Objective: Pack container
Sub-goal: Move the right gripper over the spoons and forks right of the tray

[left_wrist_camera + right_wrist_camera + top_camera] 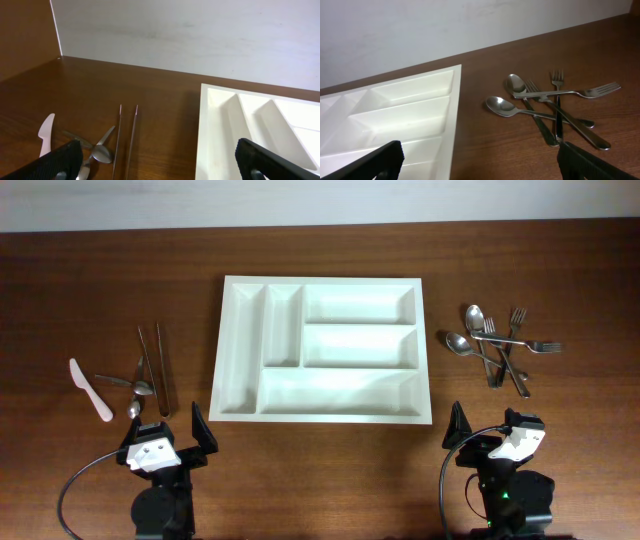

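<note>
1. Nearest: left jaws and right jaws, both spread wide, gripping nothing, at the near edge of the desk (pixel 320 480).
2. Further out: tray (pixel 320 417) lying flat at desk centre, all five slots bare. Knife (pixel 88 390), spoons (pixel 135 387) and tongs (pixel 162 370) on its left, cutlery pile (pixel 497 340) on its right.
3. Probably light, stiff, slick plastic. Best left where it lies; if shifted, pinch a thin rim wall, not the floor.

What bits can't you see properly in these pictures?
- Left wrist view: the frame edge cuts off the container on its right side; a black finger overlaps the left cutlery pile.
- Overhead: the right-hand cutlery pile overlaps, too small to count surely.
- Right wrist view: the container's left end runs off frame.
</note>
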Available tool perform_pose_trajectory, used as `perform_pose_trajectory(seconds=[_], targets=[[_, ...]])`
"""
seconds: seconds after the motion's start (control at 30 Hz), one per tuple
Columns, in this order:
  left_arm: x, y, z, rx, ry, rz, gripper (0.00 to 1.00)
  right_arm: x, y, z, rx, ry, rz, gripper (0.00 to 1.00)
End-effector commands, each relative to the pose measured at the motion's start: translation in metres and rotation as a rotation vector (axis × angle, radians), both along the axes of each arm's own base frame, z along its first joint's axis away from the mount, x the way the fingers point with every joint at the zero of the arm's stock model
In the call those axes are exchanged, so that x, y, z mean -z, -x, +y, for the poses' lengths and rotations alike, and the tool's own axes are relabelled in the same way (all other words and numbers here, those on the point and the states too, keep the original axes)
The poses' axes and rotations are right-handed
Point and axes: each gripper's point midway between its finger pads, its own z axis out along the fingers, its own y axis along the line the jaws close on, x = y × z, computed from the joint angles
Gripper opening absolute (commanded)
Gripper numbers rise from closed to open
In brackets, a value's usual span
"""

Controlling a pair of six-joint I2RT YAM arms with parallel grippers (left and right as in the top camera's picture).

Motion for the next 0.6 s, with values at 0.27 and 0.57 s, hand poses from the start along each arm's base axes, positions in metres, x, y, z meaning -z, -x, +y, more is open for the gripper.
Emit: perform_pose_trajectory(seconds=[0.27, 0.57], targets=[[0.003, 0.000, -0.003, 0.019, -0.011, 0.004, 0.99, 0.001, 0.000, 0.001, -0.003, -0.007, -0.005, 0.99], [0.016, -0.003, -0.008, 0.045, -0.009, 0.072, 0.99, -0.004, 0.003, 0.026, -0.147, -0.038, 0.016, 0.99]])
